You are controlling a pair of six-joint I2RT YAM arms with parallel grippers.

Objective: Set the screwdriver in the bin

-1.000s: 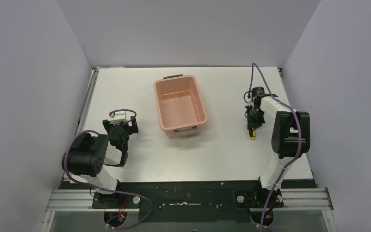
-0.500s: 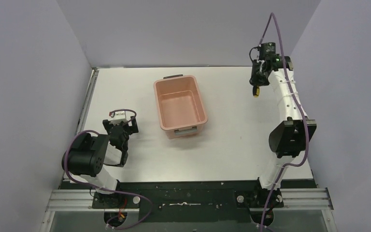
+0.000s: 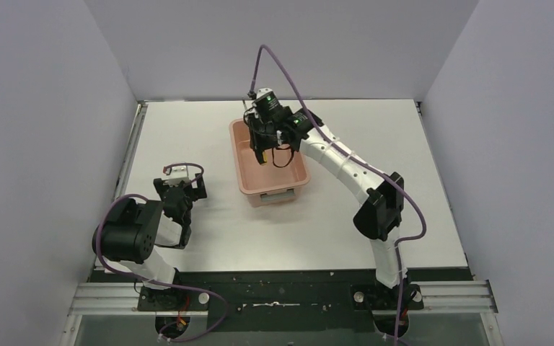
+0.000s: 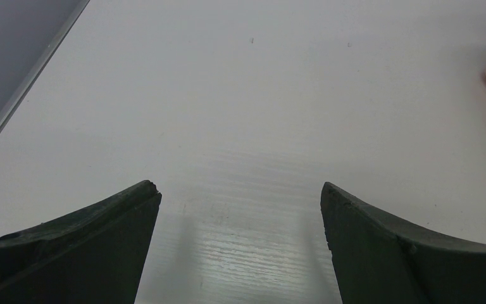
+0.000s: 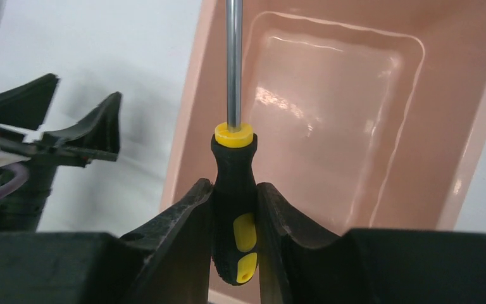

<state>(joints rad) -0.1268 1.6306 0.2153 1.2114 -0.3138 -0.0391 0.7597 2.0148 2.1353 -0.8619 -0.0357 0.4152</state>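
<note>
Swinging in from right of the bin (image 3: 249,191), my right tool (image 3: 262,146) now hangs over it with the screwdriver (image 3: 261,158). Left wrist: left tool (image 4: 240,190) spread, idle left of the bin. Right wrist: jaws pinch the screwdriver; releasing should drop it inside.

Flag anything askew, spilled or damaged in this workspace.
Nothing serious. The bin sits upright, and the right pincer grips the screwdriver squarely by its handle over it. Only oddity: pale specks scattered on the dark strip at the near edge.
</note>
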